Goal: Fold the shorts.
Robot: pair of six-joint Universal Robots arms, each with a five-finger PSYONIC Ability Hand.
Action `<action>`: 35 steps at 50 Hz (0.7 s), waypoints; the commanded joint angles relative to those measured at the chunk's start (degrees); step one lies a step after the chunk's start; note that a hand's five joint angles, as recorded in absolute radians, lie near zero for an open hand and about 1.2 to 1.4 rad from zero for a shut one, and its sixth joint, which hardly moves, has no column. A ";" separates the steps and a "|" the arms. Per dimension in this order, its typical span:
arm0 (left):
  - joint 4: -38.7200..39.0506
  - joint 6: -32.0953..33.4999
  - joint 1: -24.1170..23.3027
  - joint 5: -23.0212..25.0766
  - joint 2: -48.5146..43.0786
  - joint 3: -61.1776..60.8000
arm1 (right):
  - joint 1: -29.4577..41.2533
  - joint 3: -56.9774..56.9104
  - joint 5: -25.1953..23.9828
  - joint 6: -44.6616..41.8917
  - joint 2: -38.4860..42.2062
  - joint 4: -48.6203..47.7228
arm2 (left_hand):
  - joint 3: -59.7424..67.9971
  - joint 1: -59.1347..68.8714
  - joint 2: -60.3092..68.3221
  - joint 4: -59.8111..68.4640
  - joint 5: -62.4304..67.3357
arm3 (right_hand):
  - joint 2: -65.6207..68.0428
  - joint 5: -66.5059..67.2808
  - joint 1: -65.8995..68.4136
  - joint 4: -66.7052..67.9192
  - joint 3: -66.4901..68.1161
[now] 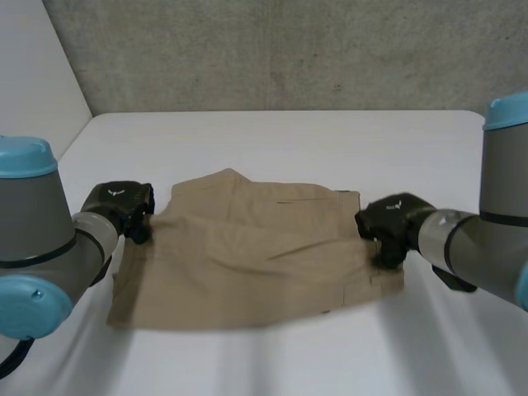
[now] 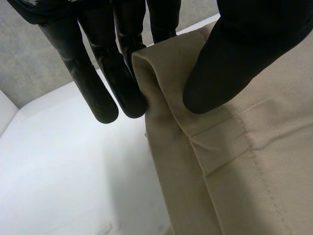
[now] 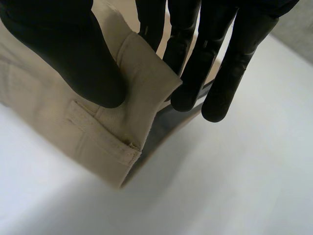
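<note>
pinching the shorts (image 1: 256, 264), left hand (image 1: 120, 206) and right hand (image 1: 394, 221) each clamp an opposite edge between fingers (image 2: 98, 93) and thumb. paired holds should let the fold lift evenly.

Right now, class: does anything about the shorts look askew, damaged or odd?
Nothing is damaged. The shorts lie rumpled, creases running across their middle and their far edge uneven; the left hand and right hand each pinch a side edge.
</note>
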 commanded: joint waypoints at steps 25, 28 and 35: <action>28.38 -2.43 -2.48 -7.12 12.60 26.98 | 4.05 -24.12 8.15 -5.20 -3.61 -49.98 | 11.96 14.69 11.36 11.10 14.23 | 12.47 15.09 24.74 12.26 12.78; 28.38 -2.70 -2.39 -6.95 12.79 22.32 | 4.05 -20.97 7.80 -5.28 -3.87 -47.53 | 11.96 14.69 11.36 11.10 14.23 | 12.47 15.09 24.74 12.26 12.78; 28.47 -2.70 -2.30 -6.33 12.00 5.44 | 3.97 -12.35 5.42 -5.28 -0.72 -40.76 | 11.96 14.69 11.36 11.10 14.23 | 12.47 15.09 24.74 12.26 12.78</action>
